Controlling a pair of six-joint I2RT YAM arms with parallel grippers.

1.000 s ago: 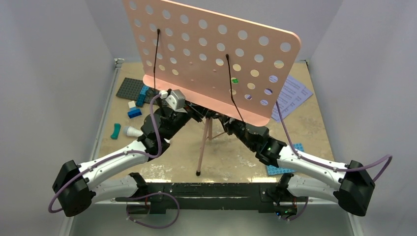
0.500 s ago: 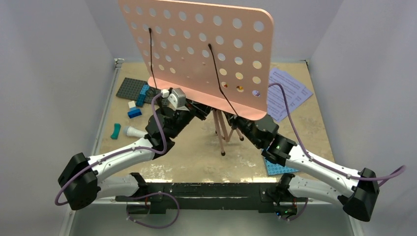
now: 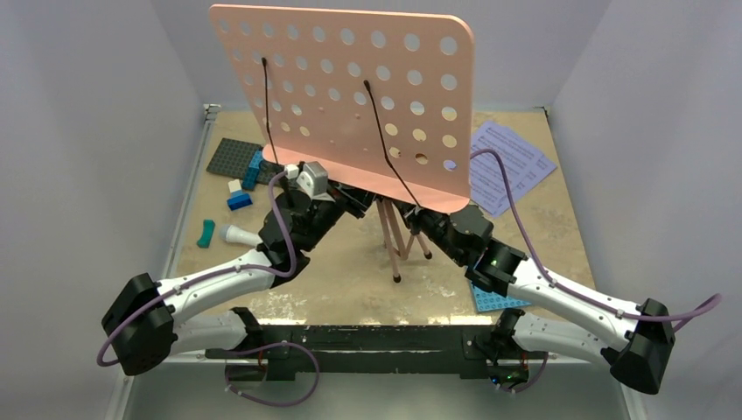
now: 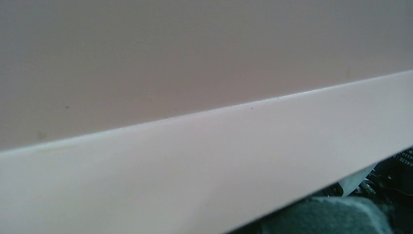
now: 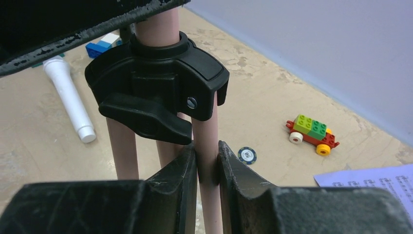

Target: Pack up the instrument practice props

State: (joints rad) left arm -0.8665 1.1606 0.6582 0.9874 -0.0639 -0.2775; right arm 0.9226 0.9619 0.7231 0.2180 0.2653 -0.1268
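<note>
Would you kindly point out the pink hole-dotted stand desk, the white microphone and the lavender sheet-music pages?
pink hole-dotted stand desk (image 3: pixel 350 162): top external view, lower face.
white microphone (image 5: pixel 68 95): right wrist view, mid-body.
lavender sheet-music pages (image 3: pixel 525 157): top external view, printed face.

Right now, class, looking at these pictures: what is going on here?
Two robot arms are handling the pink music stand. The right gripper is shut on one leg of it, just under the black clamp, and the three legs sit close together. The left gripper is up against the lower edge of the stand's holed board; whether it grips cannot be seen. The microphone and sheet music lie on the table, not yet packed.
</note>
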